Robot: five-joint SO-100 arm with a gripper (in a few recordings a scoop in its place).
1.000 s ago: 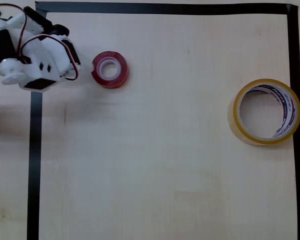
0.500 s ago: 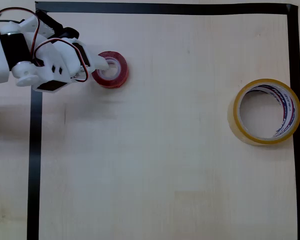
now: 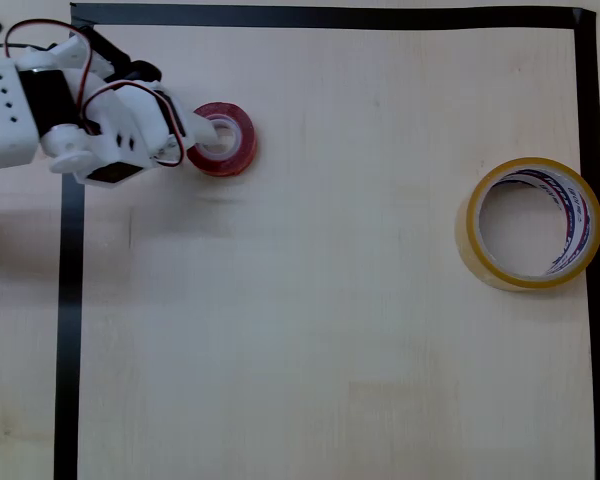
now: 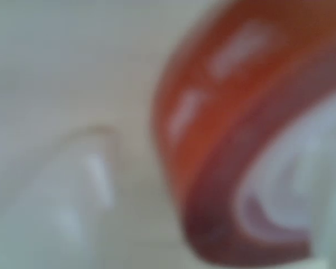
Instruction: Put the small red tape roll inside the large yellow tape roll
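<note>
Overhead, you are looking at a pale wood-grain tabletop (image 3: 330, 300) with a frame of black tape (image 3: 330, 16) marking out a rectangle: one strip runs along the far edge, one down the left side and one down the right side. The wood inside the frame is bare apart from the two rolls.

At the far left of the frame, the small red tape roll (image 3: 230, 150) lies flat on the tabletop with its white core facing up. Your white arm (image 3: 40, 120) reaches in from the left across the black strip, red and black wires looping over its body. The gripper (image 3: 202, 133) sits at the roll's left side, and one of the fingers (image 3: 208, 127) reaches over the red wall to the edge of the white core. Whether the fingers are clamped on the wall or just standing around it, you cannot tell from these pictures.

In the wrist view everything is badly blurred, yet you can make out the red roll (image 4: 224, 140) close up at the right, with pale marks on its side and its white core below them.

The large yellow tape roll (image 3: 531, 222) lies flat well away at the right, its outer edge touching the right-hand black strip. Its printed inner core surrounds only bare wood.
</note>
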